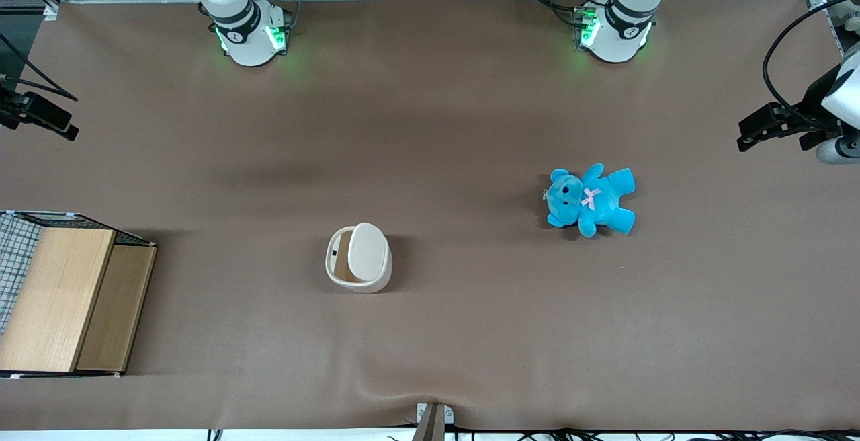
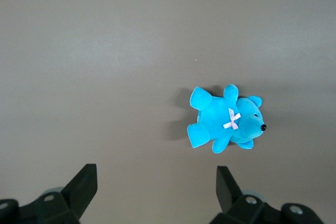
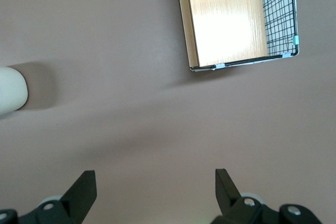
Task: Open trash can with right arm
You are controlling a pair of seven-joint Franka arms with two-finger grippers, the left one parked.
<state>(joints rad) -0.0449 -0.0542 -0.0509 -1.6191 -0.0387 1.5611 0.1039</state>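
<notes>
Trash can (image 1: 359,257): mid-table, nearer the front camera than the blue teddy bear (image 1: 590,199); lid tilted, tan interior partly showing. Gripper (image 3: 152,195): fingers spread, empty, high over bare table near the wooden mesh box (image 3: 239,17). Step: apparently lid raised; next, confirm fully open.

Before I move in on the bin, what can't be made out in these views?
1. Inside of the trash can: in the front view the lid covers most of the opening.
2. Trash can in the right wrist view: only a sliver of wall shows, and the frame edge cuts off the lid.
3. Right arm's tool, open, at the working arm's end of the table: the front view's edge cuts it.
4. Wooden box: cut by the edge in both views.
</notes>
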